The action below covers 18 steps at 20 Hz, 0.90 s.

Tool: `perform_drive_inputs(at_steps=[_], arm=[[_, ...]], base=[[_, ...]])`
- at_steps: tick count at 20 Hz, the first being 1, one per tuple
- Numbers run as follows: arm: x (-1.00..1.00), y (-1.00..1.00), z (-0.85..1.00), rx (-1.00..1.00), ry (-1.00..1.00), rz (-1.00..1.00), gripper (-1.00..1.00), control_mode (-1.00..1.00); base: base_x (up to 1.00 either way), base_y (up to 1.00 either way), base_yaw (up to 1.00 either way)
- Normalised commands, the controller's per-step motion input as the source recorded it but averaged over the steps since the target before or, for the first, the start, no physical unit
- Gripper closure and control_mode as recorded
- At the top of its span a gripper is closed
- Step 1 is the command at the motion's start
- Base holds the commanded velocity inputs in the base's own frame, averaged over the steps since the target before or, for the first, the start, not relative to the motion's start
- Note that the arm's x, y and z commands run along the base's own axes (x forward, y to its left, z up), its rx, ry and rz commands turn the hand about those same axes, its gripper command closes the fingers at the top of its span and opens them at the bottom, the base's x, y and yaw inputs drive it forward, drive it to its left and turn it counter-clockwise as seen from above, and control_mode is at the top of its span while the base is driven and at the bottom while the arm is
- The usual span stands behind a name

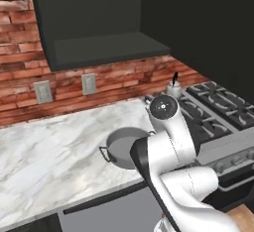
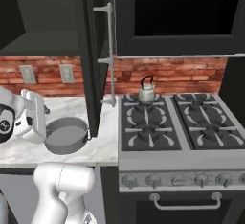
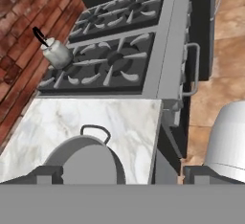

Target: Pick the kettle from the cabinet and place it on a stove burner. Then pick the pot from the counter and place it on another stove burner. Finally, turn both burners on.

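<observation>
The small silvery kettle (image 1: 173, 88) (image 2: 147, 93) (image 3: 56, 53) with its black arched handle stands on the back left burner of the steel stove (image 2: 191, 122). The wide grey pot (image 1: 123, 146) (image 2: 67, 134) (image 3: 83, 163) sits on the marble counter (image 1: 54, 146) (image 3: 95, 115) beside the stove, partly hidden by my arm in the left base view. My gripper (image 3: 122, 174) hangs open just above the pot, one dark fingertip (image 3: 48, 174) on each side, nothing between them. The black cabinet (image 1: 99, 32) shows a bare shelf niche.
An open black cabinet door (image 2: 93, 50) with a long steel handle (image 2: 111, 50) juts out above the counter's right end. A front burner (image 3: 117, 58) lies near the pot. Knobs (image 2: 177, 180) line the stove front. Two outlets (image 1: 43, 92) sit on the brick wall.
</observation>
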Motion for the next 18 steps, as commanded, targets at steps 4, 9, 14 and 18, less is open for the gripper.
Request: perform_drive_inputs(at_steps=[4, 9, 14, 18], arm=[[0.00, 0.00, 0.00, 0.00, 0.00, 0.00, -1.00, 1.00], [0.00, 0.00, 0.00, 0.00, 0.00, 0.00, -1.00, 1.00], [0.04, 0.04, 0.00, 0.00, 0.02, -0.01, -1.00, -1.00], [0.04, 0.11, -0.03, 0.00, 0.01, 0.00, -1.00, -1.00]], base=[[0.39, 0.41, -0.18], [0.33, 0.41, -0.16], [0.21, 0.25, -0.08], [0.00, 0.00, 0.00]])
